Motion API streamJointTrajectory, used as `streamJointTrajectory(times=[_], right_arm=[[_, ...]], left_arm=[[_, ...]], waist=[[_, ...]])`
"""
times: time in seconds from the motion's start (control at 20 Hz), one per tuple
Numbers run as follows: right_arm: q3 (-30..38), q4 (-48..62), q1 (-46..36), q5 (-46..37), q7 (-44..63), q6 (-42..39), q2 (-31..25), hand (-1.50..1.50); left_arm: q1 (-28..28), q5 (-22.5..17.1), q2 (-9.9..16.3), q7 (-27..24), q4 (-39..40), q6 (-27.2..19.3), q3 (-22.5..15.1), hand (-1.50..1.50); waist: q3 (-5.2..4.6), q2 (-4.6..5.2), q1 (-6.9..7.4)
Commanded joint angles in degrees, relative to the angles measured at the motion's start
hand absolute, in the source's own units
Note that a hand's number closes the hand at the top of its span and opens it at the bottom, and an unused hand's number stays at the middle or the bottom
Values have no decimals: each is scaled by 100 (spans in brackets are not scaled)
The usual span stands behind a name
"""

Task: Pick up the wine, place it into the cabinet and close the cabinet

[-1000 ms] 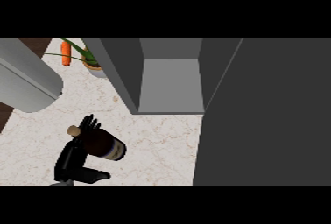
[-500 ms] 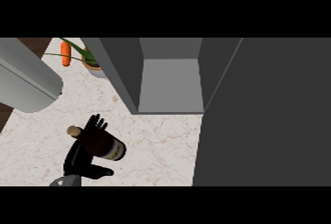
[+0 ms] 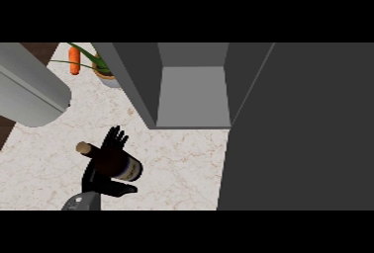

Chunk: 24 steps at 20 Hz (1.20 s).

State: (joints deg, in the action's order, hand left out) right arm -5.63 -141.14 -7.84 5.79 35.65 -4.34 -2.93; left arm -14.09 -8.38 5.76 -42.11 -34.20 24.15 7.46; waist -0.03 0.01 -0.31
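The wine bottle (image 3: 122,166) is dark with a pale label and a cork at its upper left, and it stands upright on the marble counter (image 3: 182,163) at the lower left. My left hand (image 3: 96,175) comes in from the lower edge and lies against the bottle's left side. Its fingers (image 3: 114,138) point straight up past the bottle and its thumb (image 3: 120,189) sticks out to the right under the bottle's base. The hand is open. The grey cabinet (image 3: 194,94) stands open behind the bottle, its dark door (image 3: 300,128) swung out and filling the right half. My right hand does not show.
A big grey cylinder (image 3: 29,94) fills the upper left. Behind it stands a small pot (image 3: 107,75) with green leaves, and an orange carrot-like thing (image 3: 73,66) is next to it. A dark strip (image 3: 6,133) runs along the counter's left edge.
My left hand has slid forward along the bottle, its thumb now closer under the base. The bottle has hardly shifted.
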Motion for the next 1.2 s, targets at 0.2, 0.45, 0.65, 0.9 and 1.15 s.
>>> streamJointTrajectory(times=[0.2, 0.45, 0.65, 0.9, 1.15], right_arm=[[151, -735, -146, 478, 701, 188, -43, -150], [-86, -565, 664, 413, 28, -175, 55, -150], [-116, -281, 307, 247, 22, -171, 99, -150], [-106, -559, 570, 258, 103, -225, 105, -150], [-120, -264, 410, 126, -109, -209, 146, -150]], left_arm=[[-443, -99, -64, -412, 362, -99, 189, -150], [-361, -197, -365, -388, 320, -26, 94, 150], [-523, -241, -427, -98, 335, 99, 12, 150], [-201, -749, -347, 227, -76, -287, 438, 150], [0, -1165, -161, 101, -73, -548, 905, 150]], waist=[[-3, 2, -22], [2, -1, -19], [0, 0, -7], [3, -11, 5], [3, -10, 29]])
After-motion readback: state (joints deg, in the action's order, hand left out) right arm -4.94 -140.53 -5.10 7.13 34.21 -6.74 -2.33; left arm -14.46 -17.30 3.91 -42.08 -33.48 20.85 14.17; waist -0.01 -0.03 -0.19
